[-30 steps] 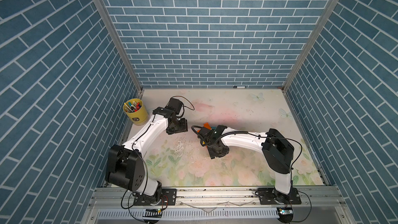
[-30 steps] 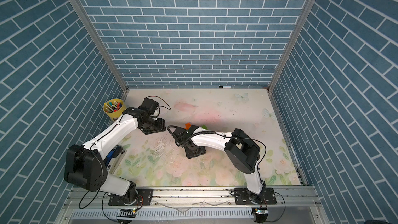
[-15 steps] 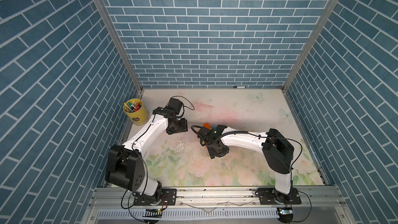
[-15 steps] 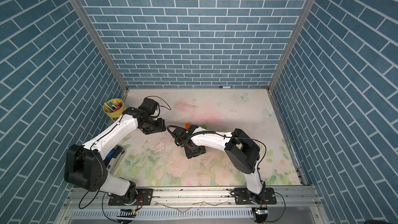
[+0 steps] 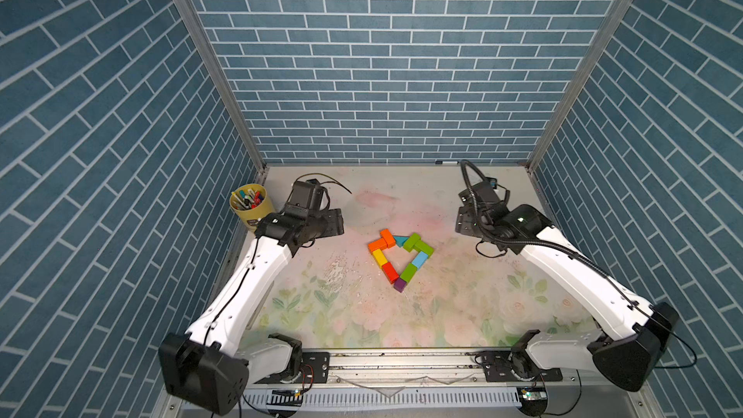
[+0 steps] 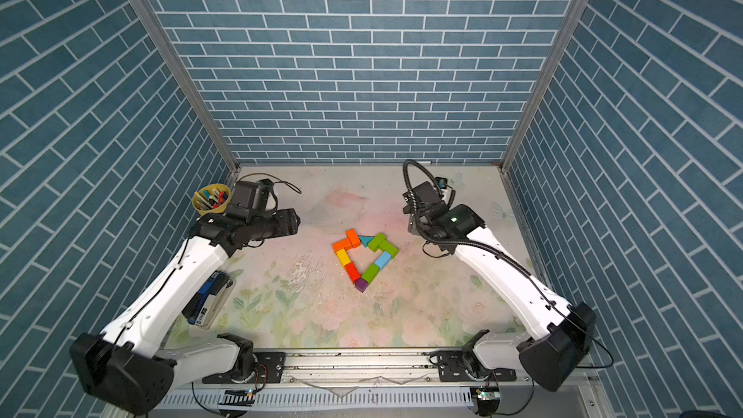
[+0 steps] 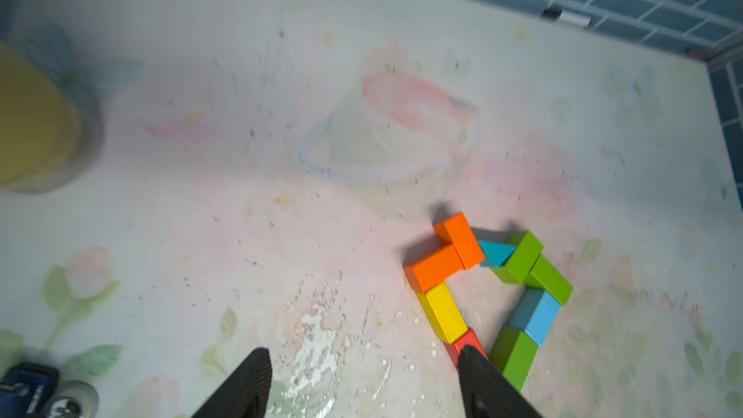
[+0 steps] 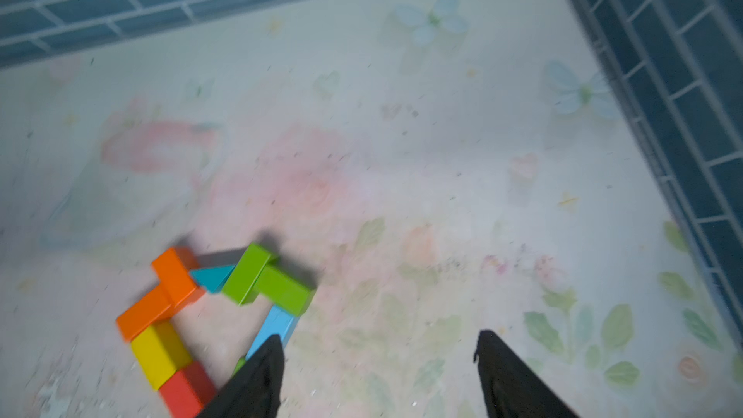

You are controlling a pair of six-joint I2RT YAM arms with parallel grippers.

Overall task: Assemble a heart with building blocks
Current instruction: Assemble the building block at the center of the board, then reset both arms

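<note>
Roughly btwn end effectors [image 7: 364, 351] [image 8: 378, 337]: heart [image 5: 379, 258]

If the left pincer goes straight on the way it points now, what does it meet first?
Probably the bare floral mat. In the left wrist view the open left pincer aims past the heart, which lies to one side; nothing else sits in its line. Depth is unclear.

- The heart [image 5: 419, 260] of building blocks lay flat near the middle of the table [image 5: 462, 315], its point toward the front.
- The cube [image 5: 400, 285] formed the point; the triangle [image 5: 399, 240] sat in the notch at the back.
- The left gripper [image 7: 362, 351] was left of the heart, the right gripper [image 8: 380, 336] right, both apart.
- The marker cup [image 5: 251, 207] stood at the far left; the stapler [image 6: 206, 295] lay under the left arm [image 6: 161, 291].
</note>
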